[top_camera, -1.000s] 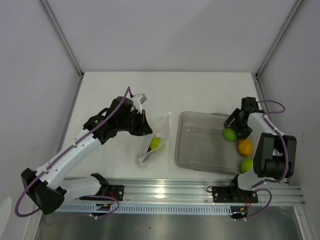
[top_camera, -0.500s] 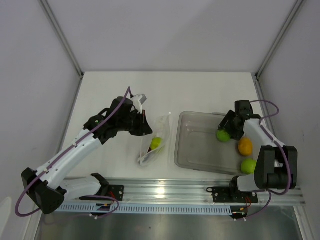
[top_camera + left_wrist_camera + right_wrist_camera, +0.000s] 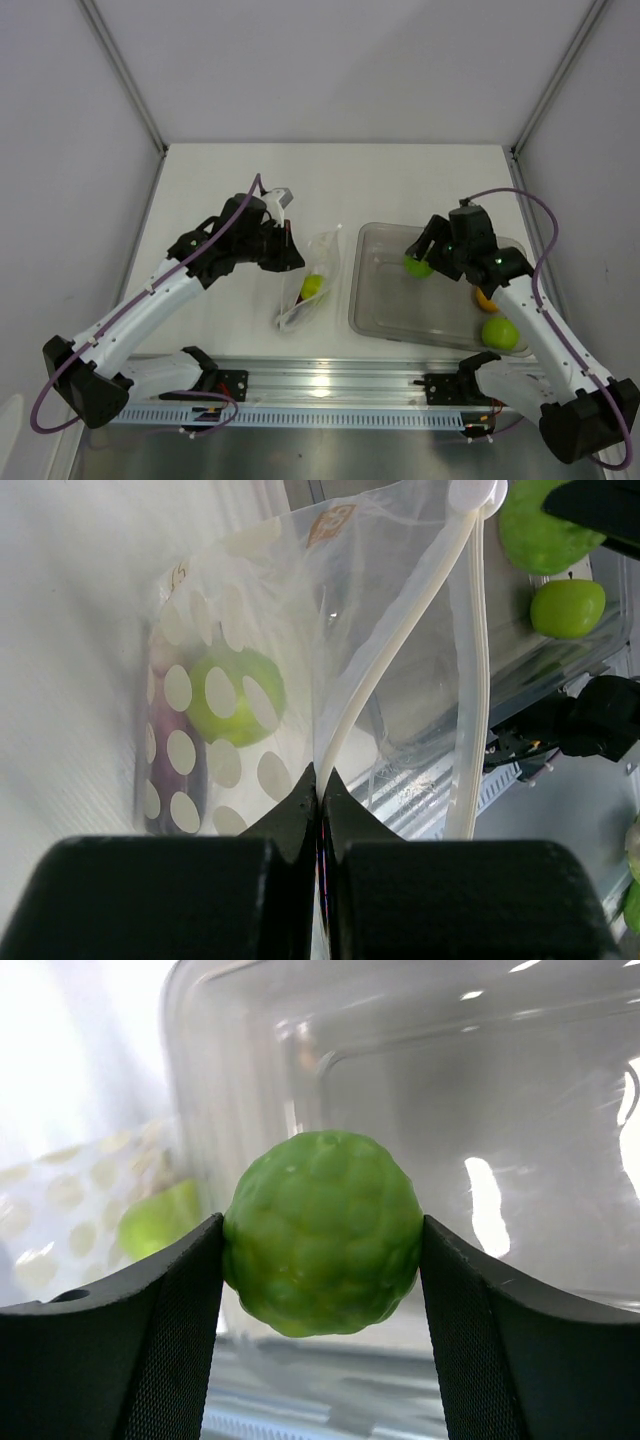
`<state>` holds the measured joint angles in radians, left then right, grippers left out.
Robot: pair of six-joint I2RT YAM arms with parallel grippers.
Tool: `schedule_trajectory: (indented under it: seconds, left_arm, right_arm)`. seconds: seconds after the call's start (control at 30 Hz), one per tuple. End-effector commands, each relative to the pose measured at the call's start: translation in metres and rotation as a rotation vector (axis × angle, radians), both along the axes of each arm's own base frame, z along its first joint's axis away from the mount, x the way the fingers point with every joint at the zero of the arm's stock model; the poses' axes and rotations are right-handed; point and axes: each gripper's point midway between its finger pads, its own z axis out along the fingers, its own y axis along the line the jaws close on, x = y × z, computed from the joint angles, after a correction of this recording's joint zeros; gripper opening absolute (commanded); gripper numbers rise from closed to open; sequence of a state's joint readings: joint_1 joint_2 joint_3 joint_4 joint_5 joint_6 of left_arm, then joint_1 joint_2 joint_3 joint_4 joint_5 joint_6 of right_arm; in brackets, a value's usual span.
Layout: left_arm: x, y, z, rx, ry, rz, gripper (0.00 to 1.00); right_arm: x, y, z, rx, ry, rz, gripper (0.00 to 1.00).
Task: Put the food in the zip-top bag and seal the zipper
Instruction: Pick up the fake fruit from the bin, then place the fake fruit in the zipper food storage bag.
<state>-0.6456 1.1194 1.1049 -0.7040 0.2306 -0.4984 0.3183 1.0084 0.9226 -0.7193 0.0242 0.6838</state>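
Clear dotted plastic is the weak link. The left pincer [image 3: 318, 780] is clamped on one lip of the zip-top bag [image 3: 312, 282], which lies on the counter [image 3: 220, 180] with an eggplant [image 3: 158, 770] and a yellow-green piece [image 3: 235, 695] inside. At 3 o'clock from it, over the tub [image 3: 380, 310], the right pincer [image 3: 418, 266] grips the round green fruit [image 3: 322, 1232]. The mouth looks narrow, so the fruit may snag the zipper [image 3: 393, 635], shove the bag, or roll off.

A white surface [image 3: 330, 180] sits between pale grey walls [image 3: 340, 70] (metal posts [image 3: 120, 70] at the corners), an aluminium rail [image 3: 340, 375] fronting it.
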Motion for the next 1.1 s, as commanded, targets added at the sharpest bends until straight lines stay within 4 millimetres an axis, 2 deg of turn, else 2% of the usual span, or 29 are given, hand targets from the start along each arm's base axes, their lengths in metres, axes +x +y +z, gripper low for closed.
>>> schedule_trajectory:
  seconds: [0.0, 0.07, 0.1, 0.17, 0.2, 0.23, 0.3, 0.33, 0.37, 0.43, 0.5, 0.53, 0.6, 0.7, 0.8, 0.93, 1.07]
  left_arm:
    - [0.003, 0.0, 0.001, -0.005, -0.004, 0.021, 0.01]
    - [0.002, 0.0, 0.0, -0.007, 0.0, 0.022, 0.01]
    - [0.002, -0.001, 0.0, -0.009, -0.001, 0.021, 0.01]
    - [0.002, -0.001, 0.0, -0.01, 0.002, 0.023, 0.01]
    - [0.002, -0.001, -0.001, -0.01, 0.003, 0.024, 0.01]
    - [0.002, 0.0, -0.002, -0.009, 0.003, 0.027, 0.01]
    - [0.002, 0.0, -0.003, -0.006, 0.007, 0.028, 0.01]
    - [0.002, 0.0, -0.002, -0.006, 0.006, 0.03, 0.01]
    - [0.002, 0.0, -0.002, -0.006, 0.006, 0.029, 0.01]
    - [0.003, 0.0, -0.003, -0.003, 0.005, 0.033, 0.01]
    - [0.003, 0.001, -0.003, 0.0, 0.007, 0.035, 0.01]
    - [0.002, 0.001, -0.003, 0.002, 0.009, 0.033, 0.01]
    - [0.002, 0.001, -0.003, 0.002, 0.009, 0.033, 0.01]
    - [0.003, 0.002, -0.003, 0.007, 0.007, 0.036, 0.01]
    - [0.002, 0.003, -0.005, 0.013, 0.007, 0.039, 0.01]
    - [0.002, 0.004, -0.006, 0.015, 0.007, 0.039, 0.01]
    - [0.004, 0.003, -0.004, 0.011, 0.002, 0.039, 0.01]
  right_arm:
    - [-0.01, 0.034, 0.047, 0.059, -0.078, 0.04, 0.22]
    - [-0.01, 0.049, 0.063, 0.073, -0.115, 0.047, 0.22]
    - [-0.016, 0.067, 0.08, 0.092, -0.15, 0.1, 0.22]
    - [-0.014, 0.084, 0.087, 0.086, -0.159, 0.116, 0.22]
    - [-0.013, 0.094, 0.103, 0.102, -0.187, 0.134, 0.22]
    - [-0.014, 0.111, 0.1, 0.08, -0.178, 0.17, 0.22]
    - [-0.014, 0.127, 0.109, 0.067, -0.195, 0.198, 0.23]
    - [-0.018, 0.141, 0.124, 0.085, -0.222, 0.233, 0.23]
    - [-0.015, 0.152, 0.12, 0.069, -0.214, 0.243, 0.23]
    - [-0.017, 0.173, 0.135, 0.095, -0.241, 0.283, 0.24]
    - [-0.015, 0.19, 0.133, 0.085, -0.24, 0.306, 0.24]
    - [-0.017, 0.201, 0.143, 0.095, -0.256, 0.328, 0.24]
    - [-0.015, 0.214, 0.139, 0.079, -0.248, 0.344, 0.24]
    - [-0.017, 0.226, 0.143, 0.076, -0.258, 0.365, 0.25]
    - [-0.019, 0.234, 0.135, 0.057, -0.244, 0.378, 0.25]
    - [-0.023, 0.23, 0.14, 0.052, -0.271, 0.365, 0.25]
    - [-0.022, 0.229, 0.129, 0.01, -0.249, 0.366, 0.27]
